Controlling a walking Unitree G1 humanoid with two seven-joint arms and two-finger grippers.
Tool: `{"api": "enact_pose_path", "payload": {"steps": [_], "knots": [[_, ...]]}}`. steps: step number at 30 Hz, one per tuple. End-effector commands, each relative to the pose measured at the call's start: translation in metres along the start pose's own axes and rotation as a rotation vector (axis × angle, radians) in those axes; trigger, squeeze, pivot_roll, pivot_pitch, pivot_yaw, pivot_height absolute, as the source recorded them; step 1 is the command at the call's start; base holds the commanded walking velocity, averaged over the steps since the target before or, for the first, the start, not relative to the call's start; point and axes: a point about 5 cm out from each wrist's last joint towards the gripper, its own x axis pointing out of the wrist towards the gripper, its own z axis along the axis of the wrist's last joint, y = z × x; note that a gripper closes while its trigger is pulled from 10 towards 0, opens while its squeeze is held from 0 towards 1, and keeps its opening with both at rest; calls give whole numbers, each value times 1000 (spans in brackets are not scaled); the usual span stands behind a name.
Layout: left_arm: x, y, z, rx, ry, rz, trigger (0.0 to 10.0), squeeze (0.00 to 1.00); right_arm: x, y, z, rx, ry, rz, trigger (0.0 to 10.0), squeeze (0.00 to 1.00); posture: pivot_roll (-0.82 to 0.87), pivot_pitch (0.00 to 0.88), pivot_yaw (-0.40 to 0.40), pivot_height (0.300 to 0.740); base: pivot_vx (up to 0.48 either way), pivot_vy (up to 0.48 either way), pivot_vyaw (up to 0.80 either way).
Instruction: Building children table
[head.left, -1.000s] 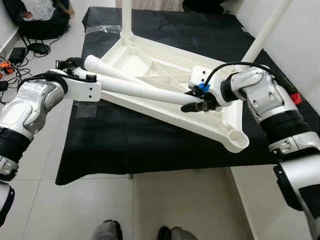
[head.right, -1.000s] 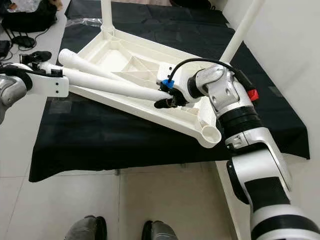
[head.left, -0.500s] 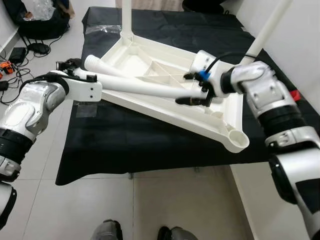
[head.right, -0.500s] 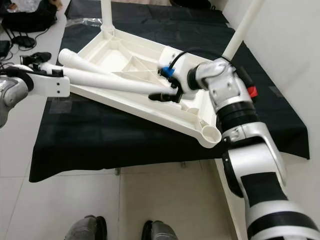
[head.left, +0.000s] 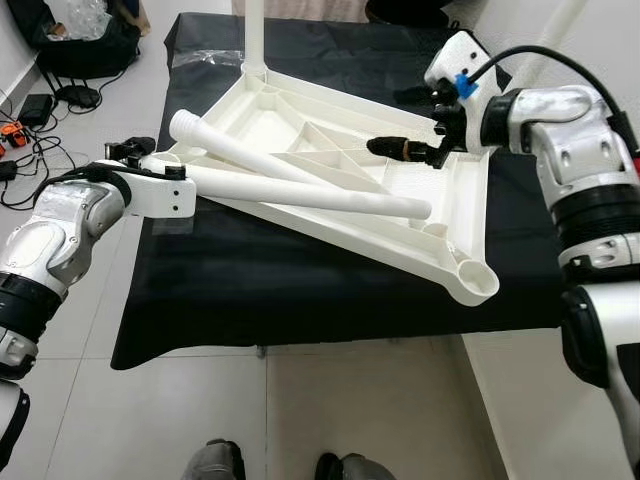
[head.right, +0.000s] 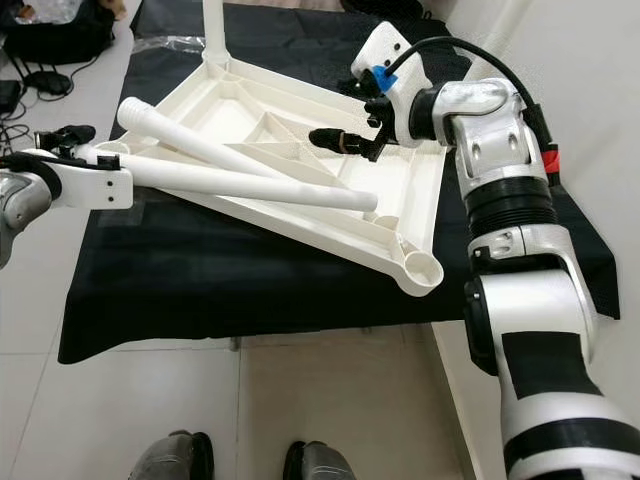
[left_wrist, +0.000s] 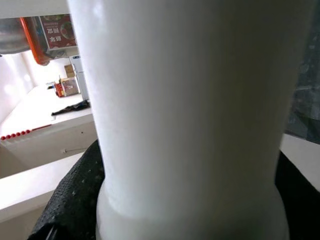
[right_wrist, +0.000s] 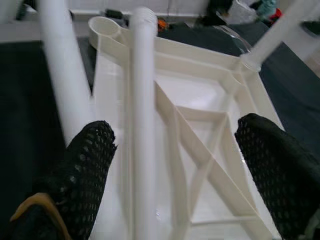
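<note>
Left gripper (head.left: 135, 160) at nine o'clock clamps a loose leg (head.left: 300, 192) across the upturned tabletop (head.left: 300, 120), right gripper (head.left: 405, 125) spread empty at two; two legs fitted, near corner socket (head.left: 478, 283) unfilled

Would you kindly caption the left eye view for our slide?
Left gripper holds a loose table leg across the upturned white tabletop; open right gripper hovers above.

Both eye views look forward and down from the head onto the upturned white tabletop (head.left: 330, 180) on the black cloth (head.left: 250, 290). The left wrist view sits pressed close against a white leg (left_wrist: 190, 115). The right wrist view looks along its fingers (right_wrist: 85, 170) at that same tabletop from nearby.
</note>
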Motion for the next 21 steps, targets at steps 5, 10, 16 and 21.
{"api": "enact_pose_path", "payload": {"steps": [5, 10, 16, 21], "knots": [[-4, 0, -8, -49, 26, 12, 10000, 0, -7, -5, 6, 30, -95, -29, 10000, 0, 25, 115, -99, 740, 0, 0, 0], [-11, 9, -5, -318, 16, 128, 10000, 0, -8, -30, 2, 242, -245, -432, 10000, 0, 30, 77, -91, 740, 0, 0, 0], [-28, 7, 7, -697, 16, 353, 10000, 0, 5, -6, -38, 447, -360, -613, 10000, 0, 37, 27, -90, 740, 0, 0, 0], [-37, -16, 20, -796, 22, 354, 10000, 0, 14, 24, -66, 553, -384, -590, 10000, 0, 39, 10, -85, 740, 0, 0, 0]]}}
